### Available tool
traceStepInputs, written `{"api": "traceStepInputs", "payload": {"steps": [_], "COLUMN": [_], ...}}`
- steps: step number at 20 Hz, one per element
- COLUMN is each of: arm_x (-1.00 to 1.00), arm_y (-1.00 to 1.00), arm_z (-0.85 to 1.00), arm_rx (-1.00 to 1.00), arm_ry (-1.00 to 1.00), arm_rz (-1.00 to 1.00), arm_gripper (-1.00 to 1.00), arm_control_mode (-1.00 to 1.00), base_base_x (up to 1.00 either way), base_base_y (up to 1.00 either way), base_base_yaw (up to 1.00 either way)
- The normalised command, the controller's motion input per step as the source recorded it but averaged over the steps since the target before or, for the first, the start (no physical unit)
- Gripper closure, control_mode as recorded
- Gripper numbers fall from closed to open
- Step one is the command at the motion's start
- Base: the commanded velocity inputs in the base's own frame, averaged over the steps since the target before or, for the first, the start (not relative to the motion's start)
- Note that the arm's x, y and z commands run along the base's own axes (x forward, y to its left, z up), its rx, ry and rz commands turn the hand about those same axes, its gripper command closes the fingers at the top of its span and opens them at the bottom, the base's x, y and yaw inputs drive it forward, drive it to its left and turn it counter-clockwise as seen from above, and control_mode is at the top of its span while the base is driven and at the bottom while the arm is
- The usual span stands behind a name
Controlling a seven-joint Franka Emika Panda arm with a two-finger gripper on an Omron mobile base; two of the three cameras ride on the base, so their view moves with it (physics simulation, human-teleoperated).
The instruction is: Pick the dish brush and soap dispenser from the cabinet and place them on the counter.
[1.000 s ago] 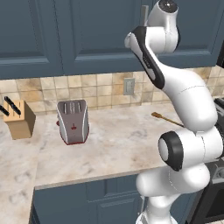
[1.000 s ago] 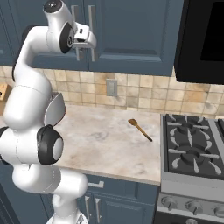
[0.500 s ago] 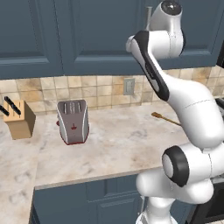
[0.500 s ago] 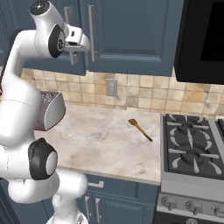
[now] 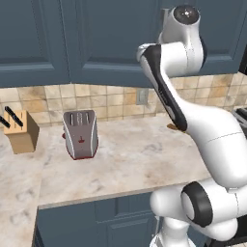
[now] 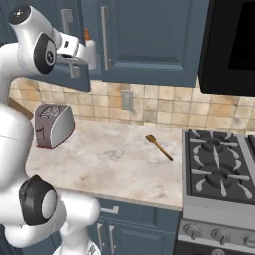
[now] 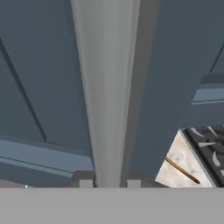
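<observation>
My gripper (image 6: 74,59) is shut on the long silver bar handle (image 7: 107,87) of the cabinet's left door (image 6: 79,79), which stands partly swung out from the cabinet (image 6: 149,35). Both light grey fingertips (image 7: 86,183) sit either side of the bar in the hand view. Through the gap beside the door I see the soap dispenser (image 6: 90,50), a white bottle with an orange pump top, standing inside. The dish brush is hidden. Below lies the beige marbled counter (image 6: 109,159).
A silver toaster (image 5: 80,134) and a knife block (image 5: 20,132) stand at the counter's left. An orange-brown stick utensil (image 6: 159,147) lies near the stove (image 6: 219,169). A black microwave (image 6: 231,40) hangs to the right. The right door's handle (image 6: 104,30) is close beside my hand.
The left cabinet door has swung further open with my gripper on its handle, uncovering the soap dispenser. Neither base view has shifted, so their cameras have not moved.
</observation>
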Motion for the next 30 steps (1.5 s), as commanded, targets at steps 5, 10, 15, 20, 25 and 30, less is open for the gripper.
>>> {"api": "traceStepInputs", "payload": {"steps": [5,10,15,20,25,30], "arm_x": [-0.44,-0.23,-0.12,-0.27,-0.41,-0.47], "arm_y": [0.29,0.26,0.2,0.38,0.52,0.62], "arm_z": [-0.14,-0.33,-0.07,0.0,0.0,0.0], "arm_rx": [0.0,-0.02,-0.02,-0.02,-0.03,-0.01], "arm_ry": [-0.06,-0.04,0.0,0.01,0.0,-0.03], "arm_rz": [-0.25,-0.17,-0.01,-0.03,-0.06,-0.11], "arm_gripper": [1.0,1.0,1.0,1.0,1.0,1.0], "arm_control_mode": [-1.0,-1.0,-1.0,-1.0,-1.0,-1.0], "base_base_x": [0.0,0.0,0.0,0.0,0.0,0.0], "base_base_y": [0.0,0.0,0.0,0.0,0.0,0.0], "base_base_yaw": [0.0,0.0,0.0,0.0,0.0,0.0]}}
